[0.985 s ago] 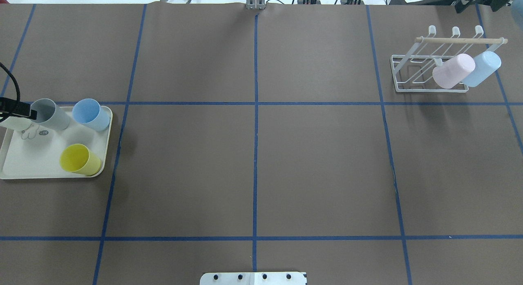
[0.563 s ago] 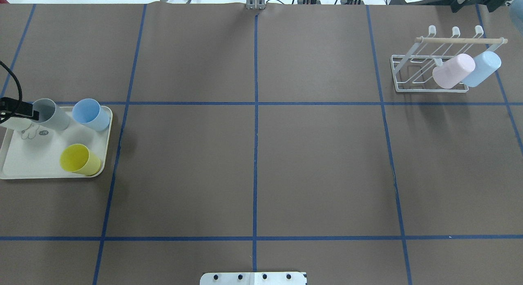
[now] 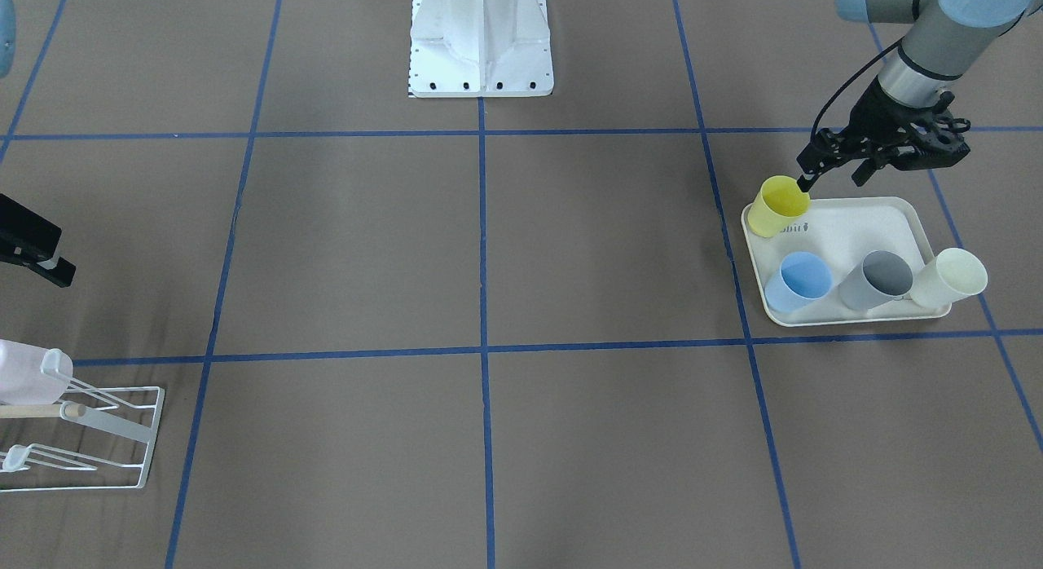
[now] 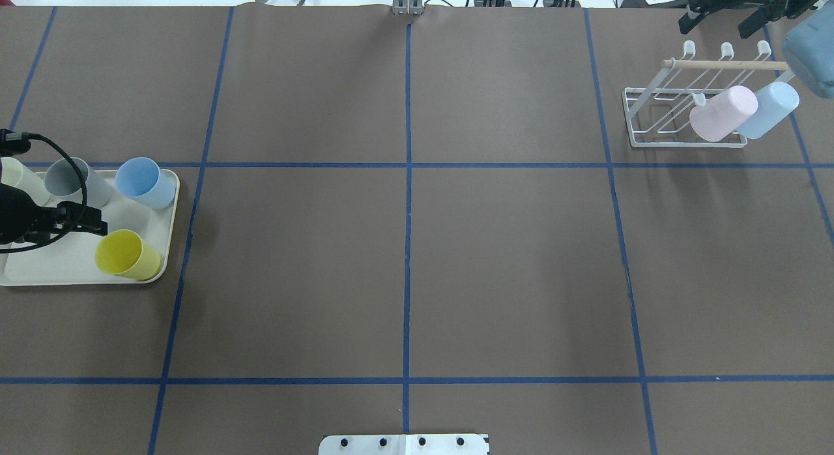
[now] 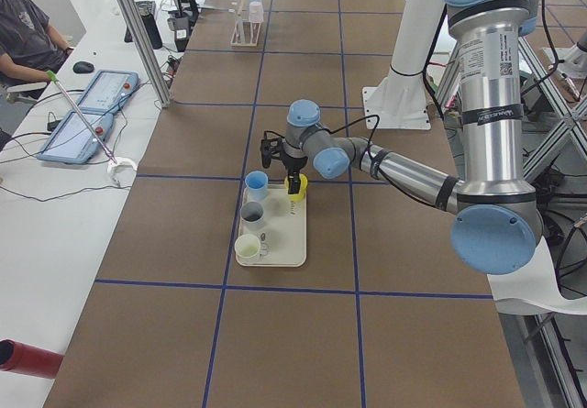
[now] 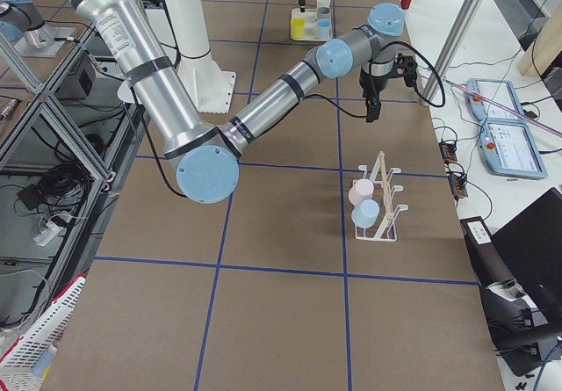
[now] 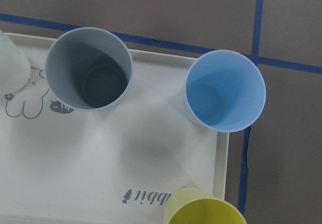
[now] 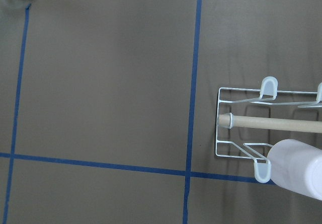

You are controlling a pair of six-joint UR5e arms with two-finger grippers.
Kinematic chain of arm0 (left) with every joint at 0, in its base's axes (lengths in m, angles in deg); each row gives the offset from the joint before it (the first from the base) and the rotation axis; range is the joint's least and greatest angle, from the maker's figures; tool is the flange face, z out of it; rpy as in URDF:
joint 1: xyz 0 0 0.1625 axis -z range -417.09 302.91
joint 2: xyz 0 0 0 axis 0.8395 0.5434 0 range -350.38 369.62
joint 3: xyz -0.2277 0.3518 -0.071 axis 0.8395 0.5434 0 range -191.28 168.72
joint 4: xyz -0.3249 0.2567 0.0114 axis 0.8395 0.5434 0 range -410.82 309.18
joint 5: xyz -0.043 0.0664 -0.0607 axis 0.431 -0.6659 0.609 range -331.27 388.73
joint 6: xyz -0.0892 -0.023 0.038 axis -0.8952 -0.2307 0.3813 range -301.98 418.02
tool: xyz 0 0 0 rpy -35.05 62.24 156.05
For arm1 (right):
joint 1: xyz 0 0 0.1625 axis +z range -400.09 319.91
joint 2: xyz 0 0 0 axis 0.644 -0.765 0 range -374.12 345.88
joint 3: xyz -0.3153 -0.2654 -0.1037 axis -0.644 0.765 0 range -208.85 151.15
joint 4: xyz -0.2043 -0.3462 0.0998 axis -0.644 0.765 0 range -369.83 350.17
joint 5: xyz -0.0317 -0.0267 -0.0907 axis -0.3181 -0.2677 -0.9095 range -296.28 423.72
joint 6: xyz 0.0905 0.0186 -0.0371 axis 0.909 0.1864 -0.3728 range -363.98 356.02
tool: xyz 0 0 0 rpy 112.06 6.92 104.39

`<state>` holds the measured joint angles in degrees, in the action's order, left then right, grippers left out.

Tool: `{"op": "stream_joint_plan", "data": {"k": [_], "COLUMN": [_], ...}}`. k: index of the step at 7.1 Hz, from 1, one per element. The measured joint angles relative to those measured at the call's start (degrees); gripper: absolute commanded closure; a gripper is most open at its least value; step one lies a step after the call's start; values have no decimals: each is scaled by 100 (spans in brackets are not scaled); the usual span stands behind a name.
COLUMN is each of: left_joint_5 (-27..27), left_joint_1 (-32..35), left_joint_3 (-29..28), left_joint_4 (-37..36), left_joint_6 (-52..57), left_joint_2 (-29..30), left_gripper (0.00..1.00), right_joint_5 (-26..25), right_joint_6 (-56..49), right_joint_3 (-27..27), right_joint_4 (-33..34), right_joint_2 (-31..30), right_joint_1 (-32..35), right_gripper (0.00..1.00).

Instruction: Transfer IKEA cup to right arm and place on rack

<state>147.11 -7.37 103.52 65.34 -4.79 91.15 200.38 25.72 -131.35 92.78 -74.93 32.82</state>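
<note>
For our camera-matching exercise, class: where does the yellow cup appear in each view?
Front-facing: right, yellow cup at the cream tray's upper-left corner.
Overhead: left, tray's lower-right corner.
Exterior left: centre, tray's far right corner.
Exterior right: top centre, small, far off.
Left wrist: bottom edge, cut off.
Right wrist: not in it.
Shared landmark: the cream tray, absent only from the right wrist view.

A dark printed word ending in "bbit" is read on the cream tray [image 7: 100, 158]. The label on the left arm [image 5: 483, 60] is too small to be read.
</note>
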Motion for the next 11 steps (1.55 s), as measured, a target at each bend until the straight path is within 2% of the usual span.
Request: {"op": "stream_joint_plan", "data": {"k": [4, 6, 7, 10, 11], "left_joint_5": [-172, -212, -250, -297, -303], "left_joint_1": [-242, -349, -401, -559, -577], "left_joint_3": [-401, -502, -538, -605, -635], "left_joint_4": [609, 771, 787, 788, 784], "left_joint_6": [-219, -343, -357, -362, -358], "left_joint_2": [-78, -71, -66, -25, -1], "left_gripper": [0, 3, 12, 91, 100], "right_joint_5": [-7, -11, -9, -15, -21], "right_joint_6": [52, 53, 53, 51, 47], "right_joint_3": [-25, -24, -21, -19, -14], "right_joint_4": [-4, -4, -4, -6, -7], "right_joint_2": [7, 7, 4, 5, 3], "right_joint_1": [-35, -39, -39, -40, -40], "right_gripper": [1, 1, 1, 1, 1]}}
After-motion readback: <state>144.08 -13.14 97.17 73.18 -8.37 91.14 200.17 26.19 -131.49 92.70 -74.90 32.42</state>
